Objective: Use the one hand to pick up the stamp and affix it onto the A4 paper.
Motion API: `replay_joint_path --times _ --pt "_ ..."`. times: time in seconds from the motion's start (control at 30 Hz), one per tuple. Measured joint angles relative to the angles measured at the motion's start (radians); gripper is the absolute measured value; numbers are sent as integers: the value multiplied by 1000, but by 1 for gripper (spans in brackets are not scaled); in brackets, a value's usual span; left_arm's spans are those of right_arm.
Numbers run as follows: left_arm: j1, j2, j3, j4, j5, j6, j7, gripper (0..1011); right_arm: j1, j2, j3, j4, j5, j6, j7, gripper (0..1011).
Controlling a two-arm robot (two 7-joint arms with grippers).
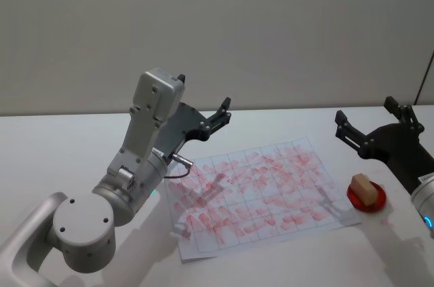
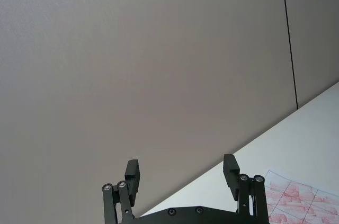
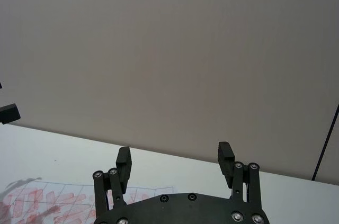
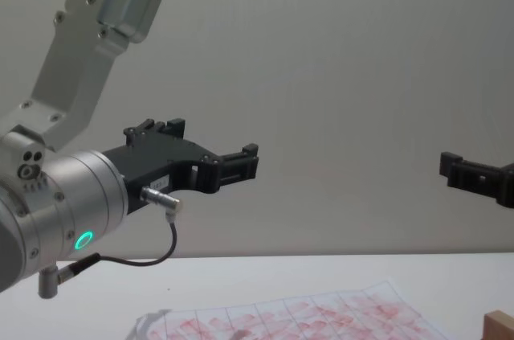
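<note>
The stamp (image 1: 362,188), a small light-brown wooden block, stands on a round red pad (image 1: 377,199) at the paper's right edge; its corner peeks into the chest view (image 4: 499,326). The A4 paper (image 1: 258,192), gridded and smeared with red marks, lies flat on the white table. My right gripper (image 1: 371,119) hovers open in the air, above and just behind the stamp, not touching it; its wrist view (image 3: 175,159) has both fingers spread with nothing between. My left gripper (image 1: 222,116) is raised over the paper's far left corner, open and empty (image 2: 180,173).
The white table (image 1: 61,144) runs back to a plain grey wall. My left arm's large grey elbow (image 1: 85,229) stands at the front left beside the paper. A dark cable (image 1: 426,77) runs down the wall at the far right.
</note>
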Motion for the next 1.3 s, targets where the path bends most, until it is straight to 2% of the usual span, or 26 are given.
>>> replay_joint_path --times 1.3 --pt "0 0 0 0 0 0 0 1001 -10 9 4 -6 3 0 -1 1001"
